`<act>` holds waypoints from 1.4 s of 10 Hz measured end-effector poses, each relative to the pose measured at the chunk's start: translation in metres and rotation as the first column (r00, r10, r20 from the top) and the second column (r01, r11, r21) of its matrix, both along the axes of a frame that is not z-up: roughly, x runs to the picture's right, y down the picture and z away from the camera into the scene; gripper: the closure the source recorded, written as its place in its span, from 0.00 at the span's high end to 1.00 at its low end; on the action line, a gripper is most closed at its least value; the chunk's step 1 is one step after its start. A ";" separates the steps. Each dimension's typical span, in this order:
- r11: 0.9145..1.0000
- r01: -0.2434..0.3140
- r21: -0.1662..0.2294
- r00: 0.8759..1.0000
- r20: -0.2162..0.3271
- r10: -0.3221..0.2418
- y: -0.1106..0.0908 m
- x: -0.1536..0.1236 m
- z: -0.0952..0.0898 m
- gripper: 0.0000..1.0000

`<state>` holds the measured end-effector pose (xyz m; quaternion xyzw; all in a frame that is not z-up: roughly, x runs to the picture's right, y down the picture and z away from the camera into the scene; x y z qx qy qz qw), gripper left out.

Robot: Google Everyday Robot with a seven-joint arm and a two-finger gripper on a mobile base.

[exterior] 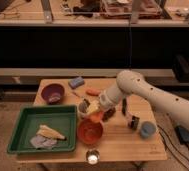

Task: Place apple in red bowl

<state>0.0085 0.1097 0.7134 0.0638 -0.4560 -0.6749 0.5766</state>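
Note:
The red bowl (90,131) sits near the table's front edge, just right of the green tray. My gripper (96,113) hangs just above the bowl's far rim, at the end of the white arm (138,90) that reaches in from the right. It is letting go of the apple (97,118), a small orange-red ball a little above the bowl's back edge. The fingers show beyond the wrist.
A dark purple bowl (53,92) stands at the back left. The green tray (23,131) holds a yellowish item and a grey cloth. An orange carrot-like piece (92,92), a blue sponge (76,82), a grey cup (82,107), a dark can (133,122) and a blue cup (146,130) stand around.

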 end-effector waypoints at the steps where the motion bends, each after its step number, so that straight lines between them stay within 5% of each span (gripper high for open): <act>1: 1.000 0.011 -0.007 1.000 0.018 -0.011 0.006 0.004 -0.006 0.36; 5: 0.997 0.054 -0.061 0.990 0.134 -0.046 0.037 -0.007 -0.012 0.75; 8: 0.994 0.104 -0.029 0.976 0.197 -0.097 0.044 -0.029 -0.021 0.80; 10: 0.980 0.196 0.036 0.974 0.106 -0.199 0.048 -0.043 -0.023 0.80; 12: 0.971 0.235 0.051 0.972 0.004 -0.235 0.050 -0.044 -0.020 0.80; 14: 0.977 0.213 0.020 0.971 -0.113 -0.209 0.050 -0.035 -0.012 0.80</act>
